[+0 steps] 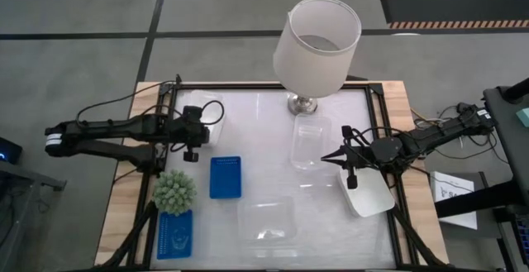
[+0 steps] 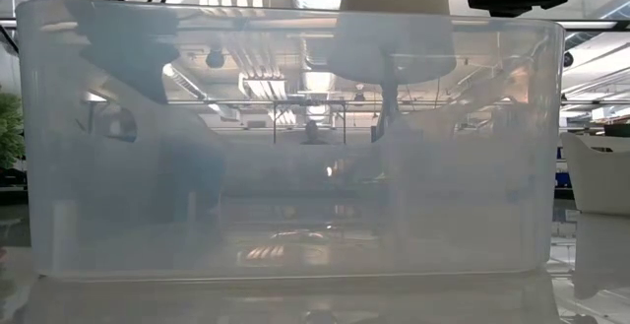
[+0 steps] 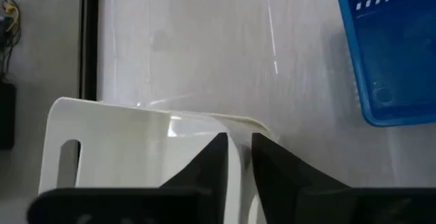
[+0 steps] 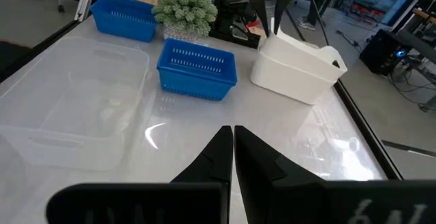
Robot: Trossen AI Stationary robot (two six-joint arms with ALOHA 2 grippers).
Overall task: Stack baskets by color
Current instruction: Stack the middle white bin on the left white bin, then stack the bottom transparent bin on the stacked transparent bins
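Note:
A white basket (image 1: 211, 111) (image 3: 136, 149) (image 4: 296, 64) rests on its base at the table's far left. My left gripper (image 1: 198, 136) (image 3: 239, 152) hangs close above its rim near a corner, pointing steeply down, open by a narrow gap. One blue basket (image 1: 225, 177) (image 3: 395, 47) sits on the table beside it. Another blue basket (image 1: 175, 235) sits at the near left. Two clear baskets (image 1: 266, 220) (image 1: 310, 142) and a second white basket (image 1: 365, 193) lie farther right. My right gripper (image 1: 331, 156) (image 4: 233, 139) waits shut above the table, beside the far clear basket.
A big white lamp (image 1: 316, 40) stands at the far edge. A spiky green plant (image 1: 174, 191) sits beside the near-left blue basket. The near clear basket (image 2: 295, 147) fills the low view. Bare tabletop lies between the middle blue basket and the far clear basket.

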